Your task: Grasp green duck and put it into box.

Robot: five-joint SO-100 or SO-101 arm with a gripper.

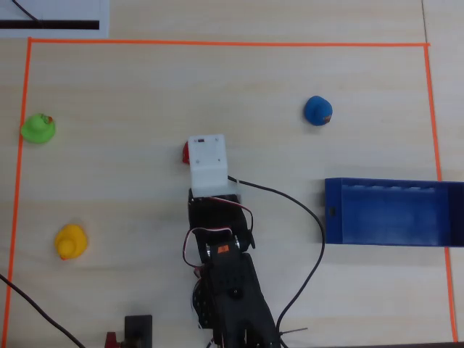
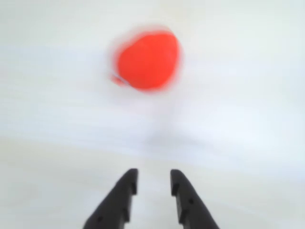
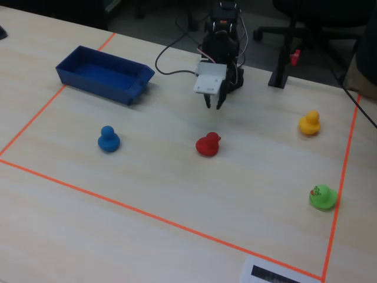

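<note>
Counting four ducks on your table (image 3: 177,194): one green duck (image 3: 323,197), one yellow (image 3: 310,123), one blue (image 3: 108,139), one red (image 3: 208,144); one box (image 3: 103,73); claw (image 2: 153,180) slightly open, empty.

Pale wood table (image 3: 177,194) (orange-taped); office chairs (image 3: 306,15) behind.

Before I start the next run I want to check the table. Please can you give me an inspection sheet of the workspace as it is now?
Surface: pale wood table, work area marked by an orange tape line.
Job's things: green duck by the left tape in the overhead view; box, empty, at the right edge.
Clutter: red duck just ahead of the gripper; blue duck; yellow duck.
Grippers: gripper slightly open, holding nothing, above the table.
Cables: black cable loops from the arm across the table.
Surroundings: office chair bases behind the table.
</note>
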